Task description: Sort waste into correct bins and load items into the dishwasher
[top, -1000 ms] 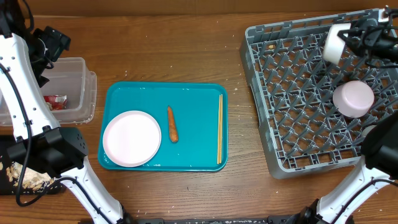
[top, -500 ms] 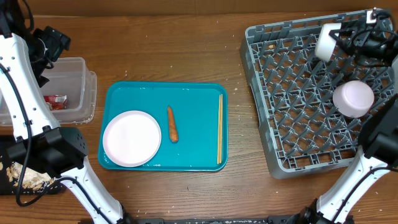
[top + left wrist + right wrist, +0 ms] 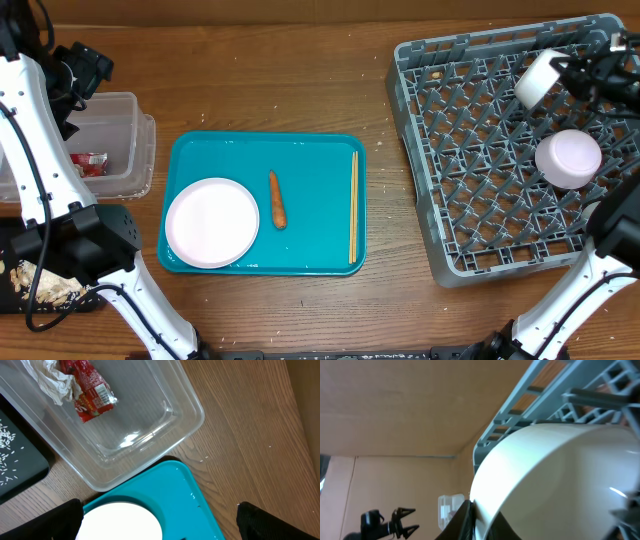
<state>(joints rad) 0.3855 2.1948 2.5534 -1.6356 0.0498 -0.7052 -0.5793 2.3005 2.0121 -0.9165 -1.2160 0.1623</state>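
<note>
We see the right gripper [image 3: 560,72] over the far right corner of the grey dish rack [image 3: 470,215]. Its fingers [image 3: 462,525] are nearly pressed together, apparently pinching the rim of the small white bowl [image 3: 536,79], though the wrist view is too close to be sure. The bowl is tilted over the pegs. Another white bowl [image 3: 568,158] sits in the rack nearer to us. The left gripper [image 3: 160,525] is spread wide and holds nothing, above the clear tub [image 3: 185,420] containing the red wrapper [image 3: 90,390] and tissue [image 3: 50,375]. The plate [image 3: 212,222], carrot stick [image 3: 277,198] and chopsticks [image 3: 352,207] lie on the teal tray [image 3: 310,150].
</note>
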